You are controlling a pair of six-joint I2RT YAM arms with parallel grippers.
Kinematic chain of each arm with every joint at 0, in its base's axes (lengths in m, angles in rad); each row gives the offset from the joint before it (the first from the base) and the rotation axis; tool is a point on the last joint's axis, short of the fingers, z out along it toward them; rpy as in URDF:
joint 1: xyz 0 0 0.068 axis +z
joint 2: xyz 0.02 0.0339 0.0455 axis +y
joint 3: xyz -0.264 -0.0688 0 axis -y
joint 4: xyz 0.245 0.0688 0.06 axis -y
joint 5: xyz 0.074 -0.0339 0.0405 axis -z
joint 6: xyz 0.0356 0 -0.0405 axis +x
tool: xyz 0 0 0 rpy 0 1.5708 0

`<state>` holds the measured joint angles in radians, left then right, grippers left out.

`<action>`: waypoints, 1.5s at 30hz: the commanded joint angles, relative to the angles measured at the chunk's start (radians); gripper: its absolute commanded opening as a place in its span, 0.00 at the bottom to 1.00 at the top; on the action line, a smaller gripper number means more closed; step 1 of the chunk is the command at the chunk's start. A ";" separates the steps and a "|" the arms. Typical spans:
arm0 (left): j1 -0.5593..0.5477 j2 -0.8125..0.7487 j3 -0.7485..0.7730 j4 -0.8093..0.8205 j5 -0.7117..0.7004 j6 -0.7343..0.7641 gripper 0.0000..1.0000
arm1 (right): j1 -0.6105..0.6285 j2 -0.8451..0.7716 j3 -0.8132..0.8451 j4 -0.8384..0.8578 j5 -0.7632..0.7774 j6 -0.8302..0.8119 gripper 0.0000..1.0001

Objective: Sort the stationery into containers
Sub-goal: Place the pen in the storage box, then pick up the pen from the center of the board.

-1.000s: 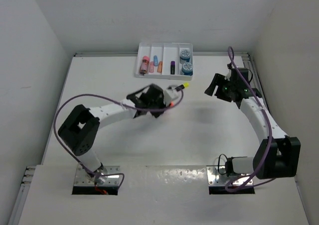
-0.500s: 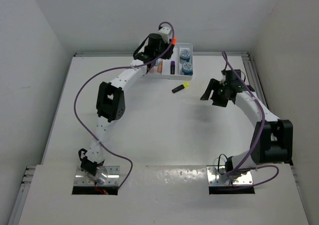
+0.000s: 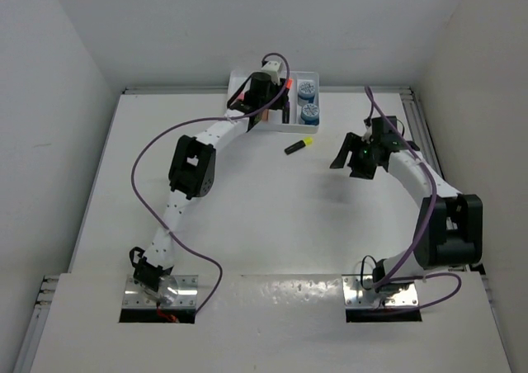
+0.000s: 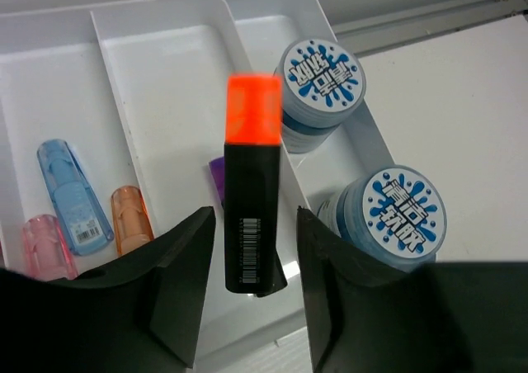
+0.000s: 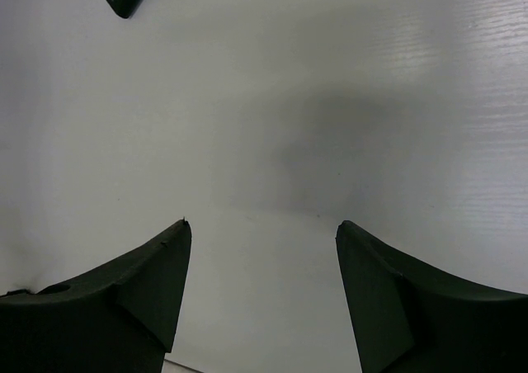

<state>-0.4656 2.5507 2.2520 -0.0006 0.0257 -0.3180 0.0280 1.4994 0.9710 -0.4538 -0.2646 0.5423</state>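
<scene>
Logged a small drop of the left gripper point(image 3: 276, 90) toward the white plastic four-compartment tray point(image 3: 272, 128) since half a second ago; a second ago, found it over the middle of the white counter point(image 3: 247, 224). Noted almost no shift of the right gripper point(image 3: 346, 155) in the last half second.

Confirmed left gripper opening around the black-bodied highlighter with orange end point(image 4: 252, 193), orange end up in the wrist view, body above the tray. Spotted a purple-ended highlighter point(image 4: 216, 175) lying in the compartment directly beneath. Counted two blue round pieces point(image 4: 320, 80) with printed white tops in the end compartment next to it, one behind the other. Recorded a clear blue stick point(image 4: 73, 195) and a peach stick point(image 4: 130, 216) one compartment over on the other side; a pink stick point(image 4: 45, 245) beside them, compartment not determinable.

Found right gripper spread wide, grasping nothing, over bare counter. Located the black highlighter with yellow end point(image 3: 299, 146) loose on the counter between tray and right gripper, apart from both.
</scene>
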 commanded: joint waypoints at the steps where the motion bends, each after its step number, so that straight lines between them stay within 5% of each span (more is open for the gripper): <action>1: 0.004 -0.006 0.031 0.102 -0.020 -0.033 0.51 | 0.019 -0.001 0.026 0.020 0.031 0.002 0.70; 10: 0.042 -0.211 0.003 0.030 -0.021 0.046 0.64 | 0.200 0.076 0.141 0.052 0.333 0.206 0.70; 21: 0.248 -0.809 -0.595 -0.085 0.005 0.056 0.69 | 0.431 0.447 0.518 -0.011 0.614 0.327 0.65; 27: 0.379 -1.023 -0.767 -0.176 0.063 0.013 0.69 | 0.493 0.624 0.685 -0.016 0.726 0.360 0.58; 29: 0.398 -1.044 -0.789 -0.182 0.095 0.008 0.69 | 0.498 0.654 0.705 -0.011 0.742 0.364 0.59; 35: 0.433 -1.061 -0.844 -0.179 0.160 -0.012 0.72 | 0.497 0.700 0.718 0.013 0.801 0.361 0.82; 45: 0.438 -1.040 -0.853 -0.167 0.191 -0.018 0.72 | 0.471 0.763 0.726 0.047 0.792 0.343 0.80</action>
<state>-0.0391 1.5074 1.3918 -0.2008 0.1959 -0.3237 0.5072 2.2429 1.6558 -0.4431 0.4992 0.8894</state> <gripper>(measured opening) 0.721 0.799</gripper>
